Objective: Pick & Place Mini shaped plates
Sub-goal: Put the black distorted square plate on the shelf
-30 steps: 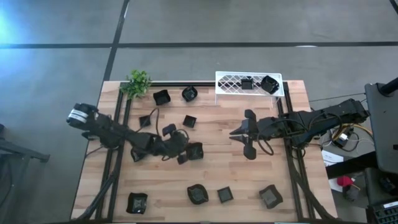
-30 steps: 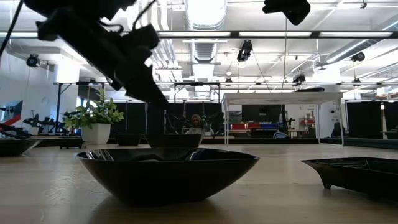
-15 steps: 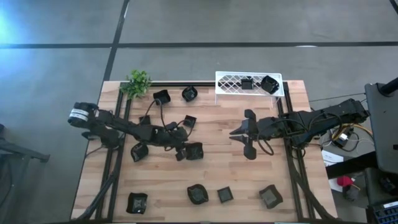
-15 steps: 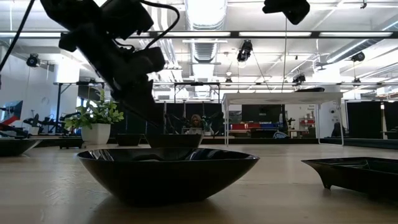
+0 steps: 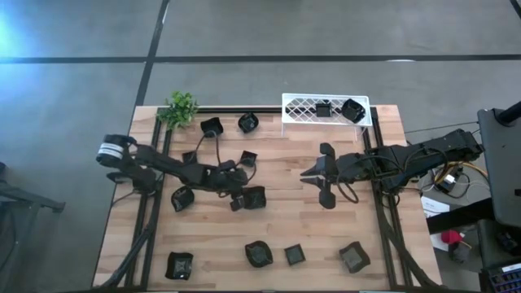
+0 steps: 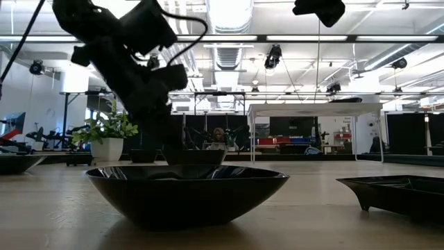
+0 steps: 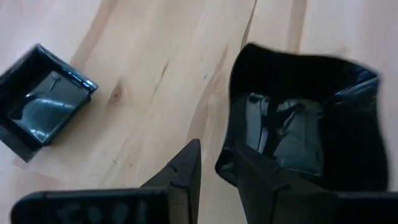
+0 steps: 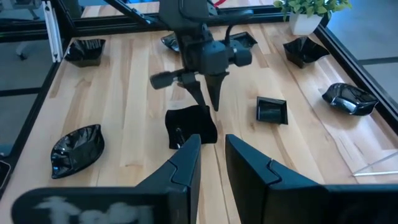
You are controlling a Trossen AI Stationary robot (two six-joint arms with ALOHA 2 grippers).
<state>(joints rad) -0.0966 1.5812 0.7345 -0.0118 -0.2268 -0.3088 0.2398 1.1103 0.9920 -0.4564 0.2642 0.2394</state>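
Note:
Several small black plates lie scattered on the wooden table. My left gripper (image 5: 238, 198) points down at the edge of an angular black plate (image 5: 255, 197) near the table's middle. In the left wrist view the open gripper (image 7: 214, 174) stands astride that plate's near rim (image 7: 225, 167), one finger over the dish and one outside it. The right wrist view shows it above the plate (image 8: 189, 129). My right gripper (image 5: 307, 174) hovers open right of the middle, touching nothing. Two plates (image 5: 353, 111) sit in the white rack (image 5: 301, 106). My left gripper comes at the angular plate from above, pointing down, its fingers on either side of the near rim (image 7: 225, 167). Whether a finger touches the rim I cannot tell. The plate lies flat on the table.
A small square plate (image 7: 43, 99) lies close beside the left gripper. Other plates sit along the near edge (image 5: 258, 254) (image 5: 353, 257) (image 5: 179, 264) and near the potted plant (image 5: 181, 108) at the far left. A wide bowl-shaped plate (image 6: 187, 191) fills the low view's foreground.
My left gripper has tipped to a steeper slant, while its fingertips came down to the angular plate's edge. The plate has not moved. My right arm has kept still.

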